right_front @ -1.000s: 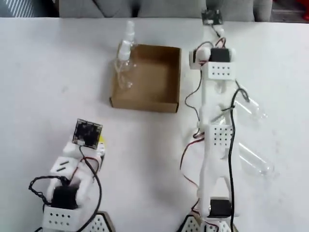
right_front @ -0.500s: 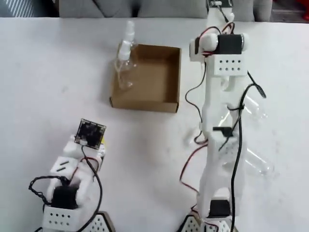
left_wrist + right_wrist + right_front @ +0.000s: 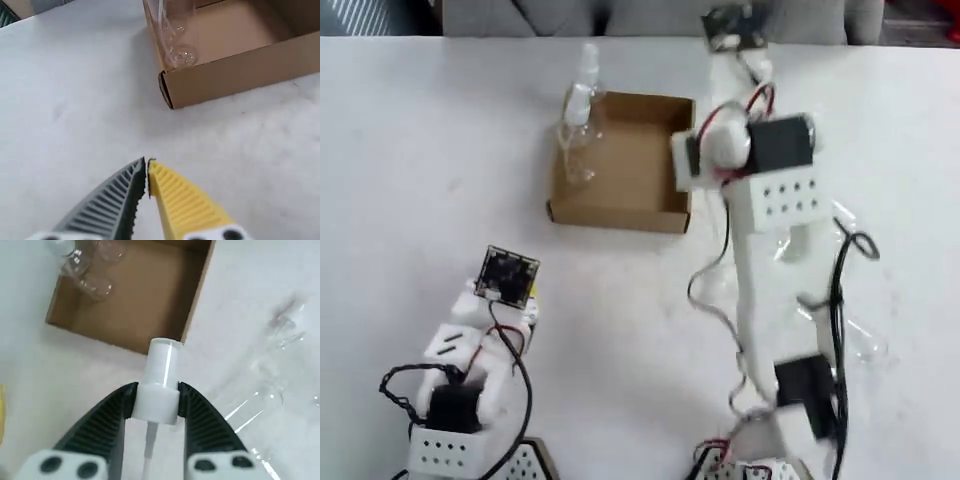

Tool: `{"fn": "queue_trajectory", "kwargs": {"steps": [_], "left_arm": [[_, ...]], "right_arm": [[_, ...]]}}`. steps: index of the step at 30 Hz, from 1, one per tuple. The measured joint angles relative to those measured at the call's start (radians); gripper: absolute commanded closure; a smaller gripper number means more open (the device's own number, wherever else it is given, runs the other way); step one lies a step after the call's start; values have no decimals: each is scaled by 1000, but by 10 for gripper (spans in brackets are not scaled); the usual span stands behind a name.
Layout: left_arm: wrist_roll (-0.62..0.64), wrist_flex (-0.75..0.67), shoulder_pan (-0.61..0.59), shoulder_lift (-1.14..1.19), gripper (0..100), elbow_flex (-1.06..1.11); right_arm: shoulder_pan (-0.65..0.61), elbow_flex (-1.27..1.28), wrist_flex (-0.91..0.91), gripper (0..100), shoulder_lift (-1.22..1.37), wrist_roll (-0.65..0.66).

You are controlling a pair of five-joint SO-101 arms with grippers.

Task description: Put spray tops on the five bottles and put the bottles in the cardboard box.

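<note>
Clamped in the right pincer (image 3: 156, 390): a white spray top (image 3: 161, 374), near the cardboard box (image 3: 145, 295). Left pincer (image 3: 147, 167) tips together, low over the tabletop (image 3: 75, 100). Leaning in the box's corner, two capped bottles (image 3: 576, 130); lying on the tabletop beside the right arm, clear uncapped bottles (image 3: 255, 405).

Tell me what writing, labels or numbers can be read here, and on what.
None can be read.
The cardboard box is plain, the bottles show no label, and the spray top in the right tool is bare white.
Any print on the circuit board is too small.
</note>
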Motion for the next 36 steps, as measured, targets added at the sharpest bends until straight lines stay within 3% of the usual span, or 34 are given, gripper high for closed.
{"fn": "queue_trajectory", "kwargs": {"steps": [7, 11, 23, 30, 36], "left_arm": [[0, 0, 0, 0, 976, 0], [0, 0, 0, 0, 976, 0], [0, 0, 0, 0, 976, 0], [0, 0, 0, 0, 976, 0], [0, 0, 0, 0, 976, 0]], "right_arm": [[-209, 377, -11, 981, -196, 0], [-290, 565, -115, 981, -241, 0], [-428, 1099, -712, 981, -244, 0], [-436, 1344, -1137, 978, -244, 0], [-433, 1375, -1214, 787, -244, 0]]}}
